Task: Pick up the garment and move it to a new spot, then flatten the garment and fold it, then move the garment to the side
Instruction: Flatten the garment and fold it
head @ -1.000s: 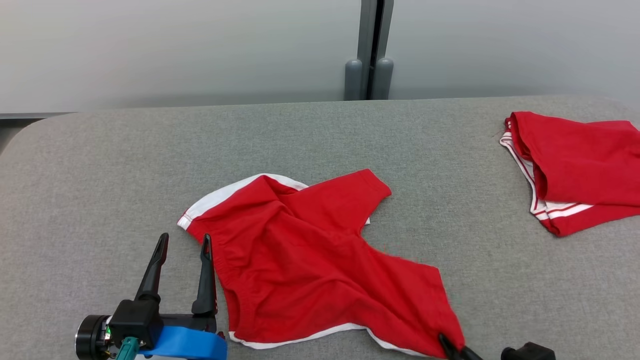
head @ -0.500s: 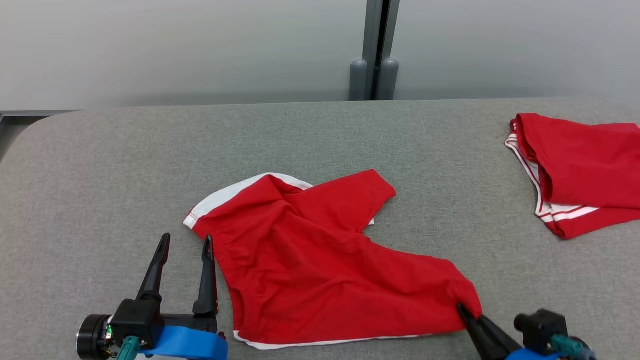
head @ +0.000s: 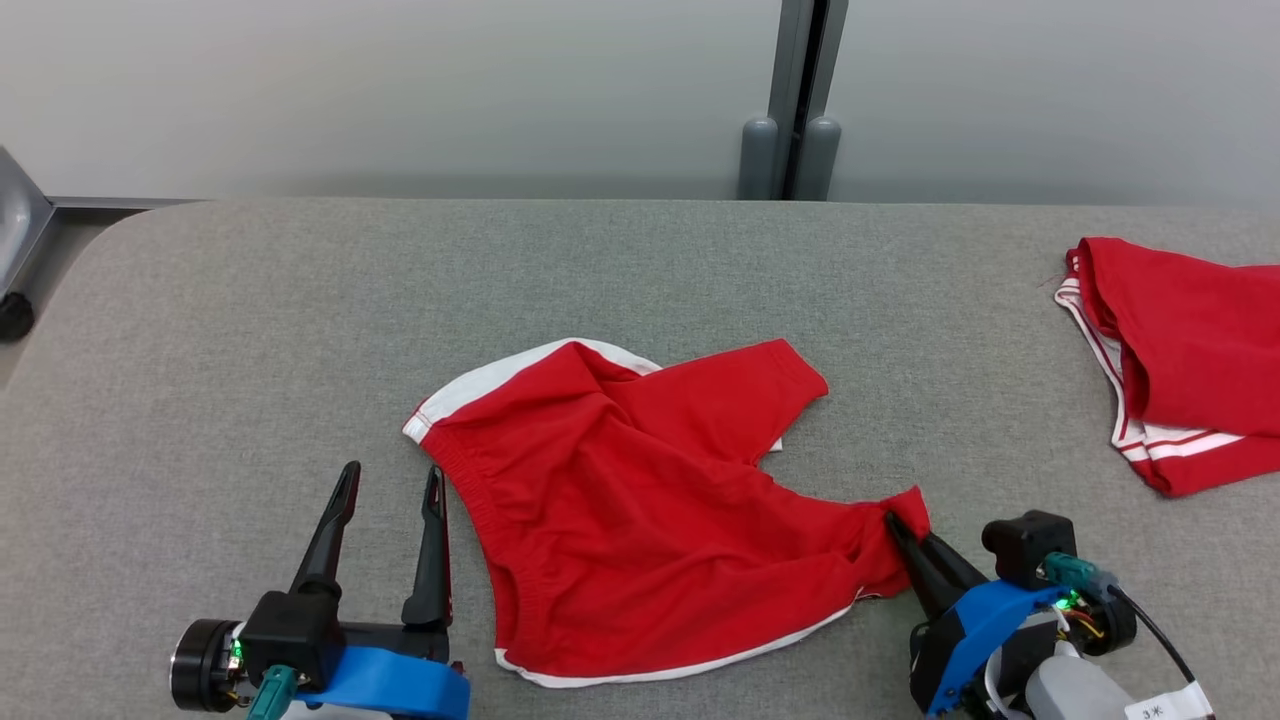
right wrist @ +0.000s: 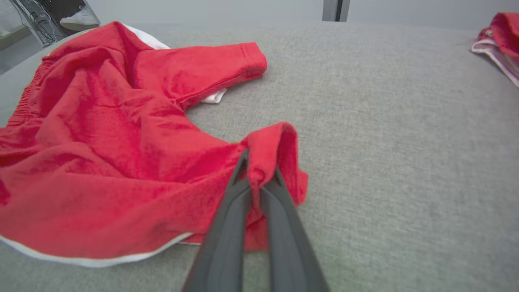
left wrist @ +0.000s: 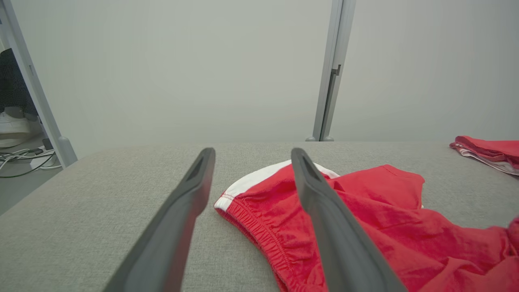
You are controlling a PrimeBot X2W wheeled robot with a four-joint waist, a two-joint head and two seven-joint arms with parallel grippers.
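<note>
The garment (head: 640, 500) is a pair of red shorts with white trim, lying crumpled in the middle of the grey table (head: 250, 330). My right gripper (head: 893, 525) is shut on the hem of its right leg, and the pinched cloth bunches over the fingertips (right wrist: 259, 178). My left gripper (head: 392, 478) stands open just left of the elastic waistband (left wrist: 259, 227), holding nothing. In the left wrist view its right finger (left wrist: 324, 211) overlaps the waistband edge of the garment (left wrist: 385, 219), and I cannot tell if it touches.
A second red garment with white stripes (head: 1180, 350) lies at the table's far right edge, also seen as red cloth (right wrist: 500, 36) in the right wrist view. A grey wall post (head: 795, 100) stands behind the table. Cables and a shoe (left wrist: 16, 134) lie on the floor left.
My right gripper has dragged the right leg hem forward and inward, bunching the cloth. The head camera has shifted, so the whole scene sits further right. The left gripper stays open in place.
</note>
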